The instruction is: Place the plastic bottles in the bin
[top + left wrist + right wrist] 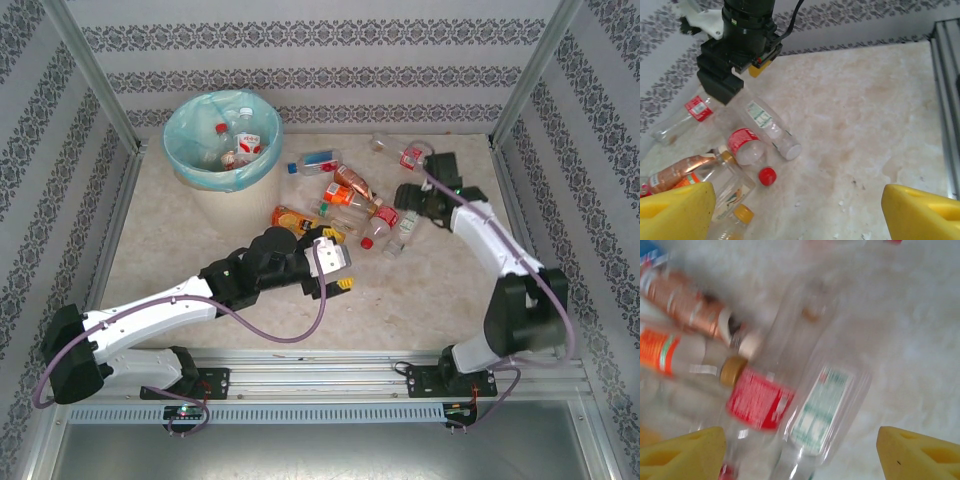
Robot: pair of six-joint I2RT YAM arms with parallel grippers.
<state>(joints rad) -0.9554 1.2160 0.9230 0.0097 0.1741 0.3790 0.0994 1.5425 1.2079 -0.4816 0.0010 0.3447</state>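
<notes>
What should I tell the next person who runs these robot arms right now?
The left hand is open and empty, beside the pile of bottles.
The right hand is open, above a red-label bottle and a clear one next to it; it holds nothing yet.
The bin stands at the table's far left corner.
Done: a few bottles lie inside the bin.
Left: the whole pile in the middle of the table, plus the loose ones near it, must go in.
</notes>
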